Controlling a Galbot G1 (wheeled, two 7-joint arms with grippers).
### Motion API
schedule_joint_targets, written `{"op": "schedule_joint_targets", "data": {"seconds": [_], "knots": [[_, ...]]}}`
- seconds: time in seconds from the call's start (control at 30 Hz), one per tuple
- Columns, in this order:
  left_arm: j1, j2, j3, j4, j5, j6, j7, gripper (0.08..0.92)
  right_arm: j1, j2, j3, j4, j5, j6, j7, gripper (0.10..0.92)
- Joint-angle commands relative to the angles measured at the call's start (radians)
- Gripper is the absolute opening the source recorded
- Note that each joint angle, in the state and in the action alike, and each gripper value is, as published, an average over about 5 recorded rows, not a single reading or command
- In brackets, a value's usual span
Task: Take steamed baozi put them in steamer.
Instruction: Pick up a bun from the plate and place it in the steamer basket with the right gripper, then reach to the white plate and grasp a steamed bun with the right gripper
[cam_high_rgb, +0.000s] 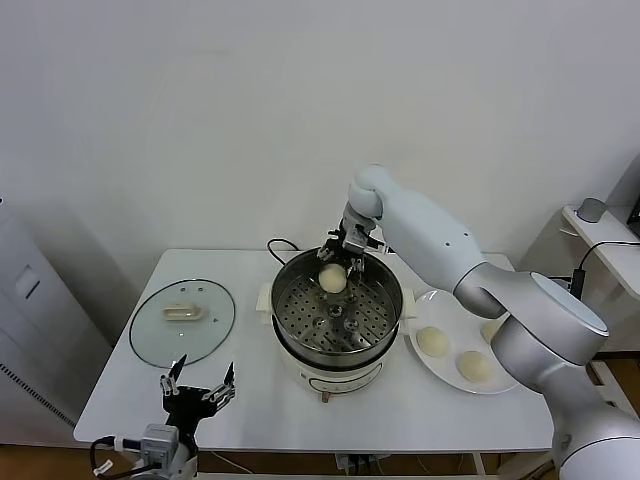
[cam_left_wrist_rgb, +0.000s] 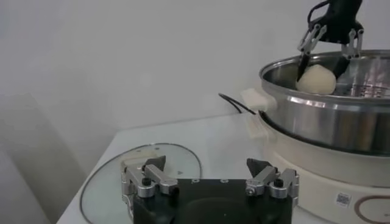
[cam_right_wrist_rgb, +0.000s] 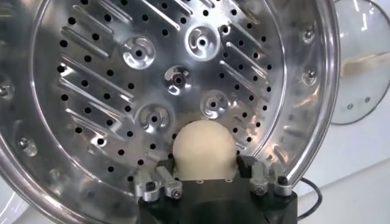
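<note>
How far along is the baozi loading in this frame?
One baozi is placed so far. The right end effector is over the far side of the steamer, its fingers spread either side of the first baozi, which sits low in the basket. Left: three baozi wait on the white plate. The left end effector waits open near the glass lid.

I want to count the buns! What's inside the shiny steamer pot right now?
One baozi sits inside the steamer, at its far edge, between the right claw's fingers. The rest of the holey bottom is bare. The spot under the bun is hidden.
</note>
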Motion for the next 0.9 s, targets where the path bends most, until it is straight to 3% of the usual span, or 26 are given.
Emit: {"op": "schedule_joint_targets", "data": {"seconds": [0.03,0.2,0.47,0.63,0.9], "knots": [[0.000,-0.002,0.000,0.000,0.003,0.001,0.000,0.823,0.059,-0.052,-0.045,0.075,0.192,-0.022,-0.091,0.802],[0.005,0.001,-0.001,-0.009,0.002,0.001,0.001,0.823,0.194,-0.181,-0.136,0.181,0.458,-0.428,-0.140,0.822],[0.011,0.016,-0.004,-0.023,-0.010,0.007,0.005,0.823,0.298,-0.391,-0.163,0.325,0.643,-1.071,-0.122,0.823],[0.012,0.033,-0.007,-0.025,-0.032,0.017,0.007,0.823,0.297,-0.512,-0.174,0.372,0.680,-1.224,-0.078,0.823],[0.023,0.042,-0.030,-0.050,-0.065,0.039,0.010,0.823,0.233,-0.699,-0.155,0.424,0.648,-1.247,-0.060,0.823]]}}
